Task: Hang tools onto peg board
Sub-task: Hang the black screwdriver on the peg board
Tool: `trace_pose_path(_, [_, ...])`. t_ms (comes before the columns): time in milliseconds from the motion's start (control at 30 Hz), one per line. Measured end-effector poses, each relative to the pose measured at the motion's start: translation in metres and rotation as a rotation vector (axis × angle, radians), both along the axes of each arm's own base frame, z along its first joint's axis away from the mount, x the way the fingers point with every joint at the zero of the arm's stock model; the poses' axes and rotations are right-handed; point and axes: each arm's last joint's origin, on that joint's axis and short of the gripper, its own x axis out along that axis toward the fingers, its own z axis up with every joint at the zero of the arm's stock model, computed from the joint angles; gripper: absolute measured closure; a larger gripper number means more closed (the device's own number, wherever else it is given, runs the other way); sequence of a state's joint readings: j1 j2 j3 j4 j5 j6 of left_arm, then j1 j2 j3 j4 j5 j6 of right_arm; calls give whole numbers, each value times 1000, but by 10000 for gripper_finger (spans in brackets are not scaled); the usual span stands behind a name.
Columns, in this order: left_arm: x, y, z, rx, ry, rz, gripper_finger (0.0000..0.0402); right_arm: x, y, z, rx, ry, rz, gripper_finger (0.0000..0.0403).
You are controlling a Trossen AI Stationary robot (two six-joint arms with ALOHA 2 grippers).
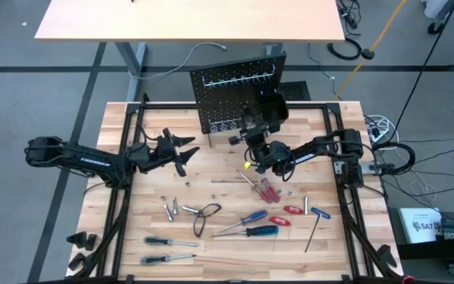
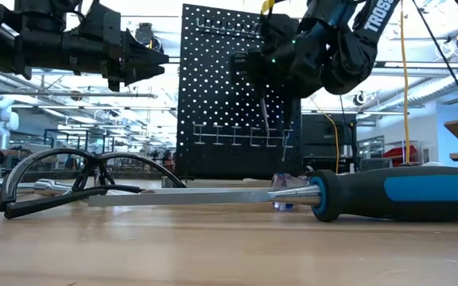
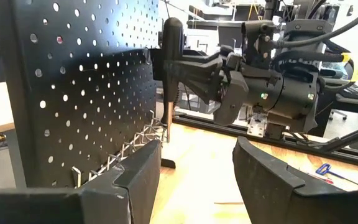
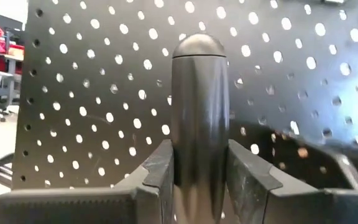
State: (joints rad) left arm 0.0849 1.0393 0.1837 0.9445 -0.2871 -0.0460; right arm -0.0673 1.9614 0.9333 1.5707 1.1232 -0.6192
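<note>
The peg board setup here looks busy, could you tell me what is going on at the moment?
The right gripper is shut on a black-handled screwdriver, holding it upright just in front of the peg board, apparently to hang it. The left gripper hovers open over the table, left of the board, holding nothing. Several tools still lie on the table, among them a blue-handled screwdriver, and a pair of safety glasses.

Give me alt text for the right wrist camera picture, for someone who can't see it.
The right gripper is shut on a black-handled screwdriver, held upright with its rounded end up, directly in front of the black peg board. The board's rows of small holes fill nearly the whole picture behind the handle.
</note>
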Motion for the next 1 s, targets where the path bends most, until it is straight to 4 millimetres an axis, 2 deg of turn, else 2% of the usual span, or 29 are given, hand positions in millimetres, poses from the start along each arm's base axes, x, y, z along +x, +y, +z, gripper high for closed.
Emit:
trace_pose_path(300, [0,0,1,1,-6,0,201,6,-7,13,-51,91,-49,302])
trace_pose_path(1000, [0,0,0,3,-1,0,201,7,-22,5,-74,109,-48,302])
